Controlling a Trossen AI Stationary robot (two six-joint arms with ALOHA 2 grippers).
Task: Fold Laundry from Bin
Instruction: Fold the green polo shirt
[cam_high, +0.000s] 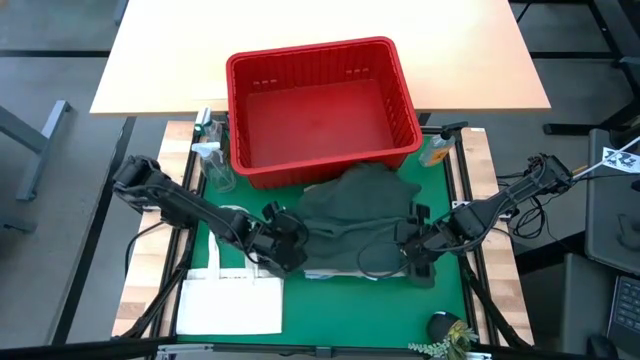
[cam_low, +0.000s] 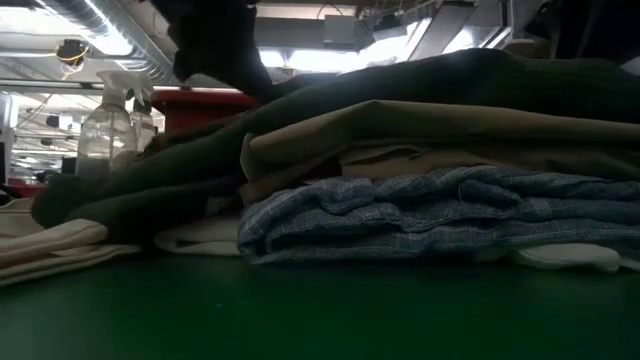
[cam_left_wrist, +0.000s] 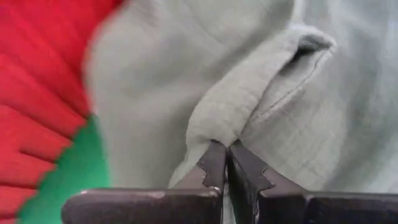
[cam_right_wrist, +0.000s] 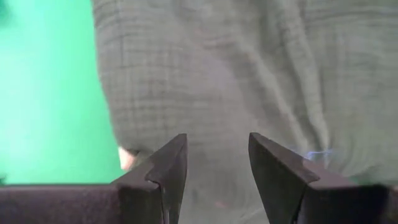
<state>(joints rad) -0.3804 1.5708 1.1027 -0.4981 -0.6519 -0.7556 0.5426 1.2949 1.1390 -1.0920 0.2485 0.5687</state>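
Nearest the low camera lies a bare stretch of the green mat (cam_low: 320, 310), and on it sits a stack of folded laundry: a blue-and-white checked piece (cam_low: 430, 215) at the bottom, a tan piece (cam_low: 420, 130) above it, and a dark green garment (cam_low: 180, 170) draped over the top and spilling down toward the side where a clear spray bottle (cam_low: 105, 135) stands. Seen from above, that dark green garment (cam_high: 355, 205) is spread across the middle of the mat, its far edge just beside the front wall of the red bin (cam_high: 320, 100), which stands at the back of the mat and shows nothing but its red floor. The left gripper (cam_high: 290, 245) is down at the garment's left near edge; its wrist view shows the two fingers (cam_left_wrist: 214, 165) pressed together on a raised fold of the grey-green cloth (cam_left_wrist: 249, 106), so it is pinching the fabric, with the red bin wall (cam_left_wrist: 37, 74) and a patch of green mat off to one side. The right gripper (cam_high: 420, 250) is at the garment's right near edge; in its own view the fingers (cam_right_wrist: 171, 162) stand well apart over the same cloth (cam_right_wrist: 249, 68) with nothing between them, and they grip nothing. A flat white tote bag (cam_high: 230, 300) lies on the near left corner of the table, and a second bottle with an orange tint (cam_high: 437, 150) stands to the right of the bin
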